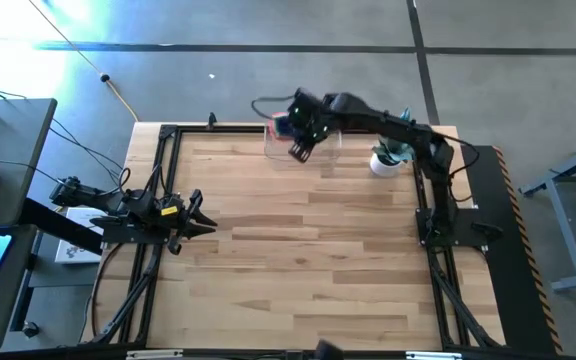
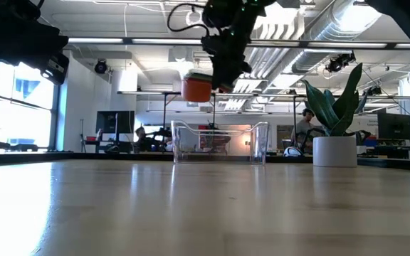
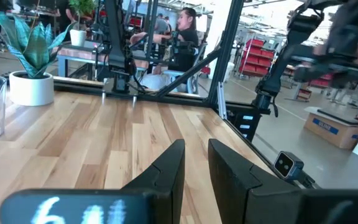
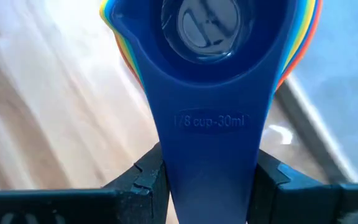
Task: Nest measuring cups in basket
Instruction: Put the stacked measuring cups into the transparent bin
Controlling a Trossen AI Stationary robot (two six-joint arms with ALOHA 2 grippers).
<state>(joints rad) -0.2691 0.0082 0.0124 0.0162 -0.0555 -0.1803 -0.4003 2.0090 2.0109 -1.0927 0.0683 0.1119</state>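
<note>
A nested stack of measuring cups (image 4: 207, 37) has the blue one innermost, with yellow, orange and red rims showing around it. My right gripper (image 4: 207, 186) is shut on this stack. In the low view the stack (image 2: 196, 87) hangs above the clear basket (image 2: 219, 142), which stands on the table at its far edge. In the high view my right gripper (image 1: 303, 135) and the stack (image 1: 280, 125) are over the basket (image 1: 323, 158). My left gripper (image 1: 200, 214) is open and empty near the table's left edge, and it also shows in its own wrist view (image 3: 196, 171). My right gripper pinches the blue cup's flat handle (image 4: 207, 155) between its two fingers (image 4: 146, 180), one on each long edge. The handle runs across the fingers, with the bowl out to their side. The stack is lifted clear, above the basket.
A white plant pot (image 1: 383, 162) with a green plant stands right of the basket at the far edge, and shows in the low view (image 2: 335, 151). A black frame (image 1: 168, 180) runs around the wooden table top (image 1: 308, 250). People sit in the room beyond.
</note>
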